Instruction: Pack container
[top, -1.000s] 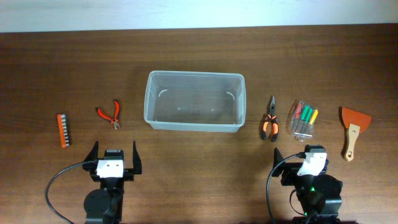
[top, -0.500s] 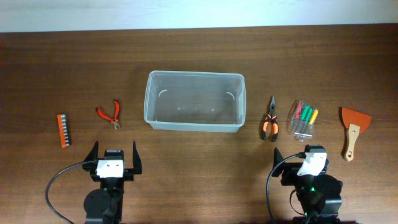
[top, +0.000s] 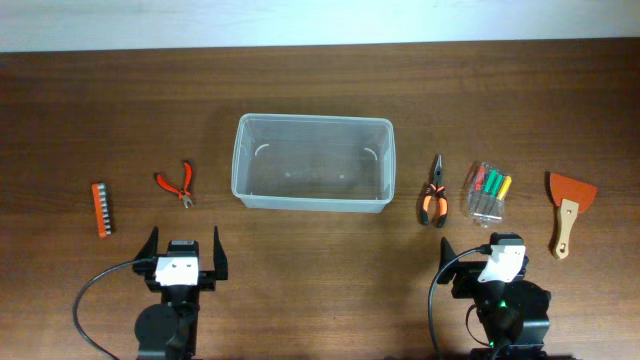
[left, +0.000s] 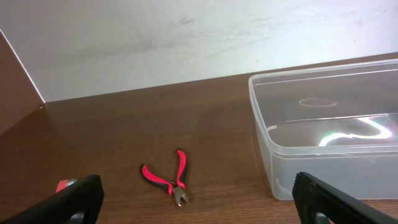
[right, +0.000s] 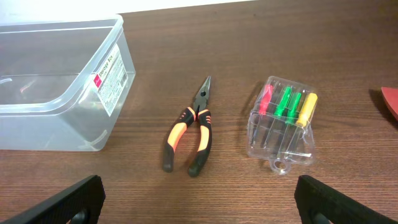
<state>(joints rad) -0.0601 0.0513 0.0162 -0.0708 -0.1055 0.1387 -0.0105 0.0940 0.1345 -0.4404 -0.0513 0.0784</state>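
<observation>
The container (top: 312, 161), a large clear plastic bin, stands empty at the table's middle; it also shows in the left wrist view (left: 323, 134) and the right wrist view (right: 59, 87). Red cutters (top: 177, 183) (left: 168, 178) and an orange bit holder (top: 101, 208) lie to its left. Orange-black pliers (top: 433, 194) (right: 189, 130), a small clear case of coloured screwdrivers (top: 487, 190) (right: 284, 121) and an orange scraper (top: 567, 208) lie to its right. My left gripper (top: 183, 245) (left: 199, 208) is open and empty near the front edge. My right gripper (top: 480, 250) (right: 199, 208) is open and empty, in front of the pliers.
A pale wall runs along the table's far edge (top: 320, 45). Bare wood lies between the grippers and the tools.
</observation>
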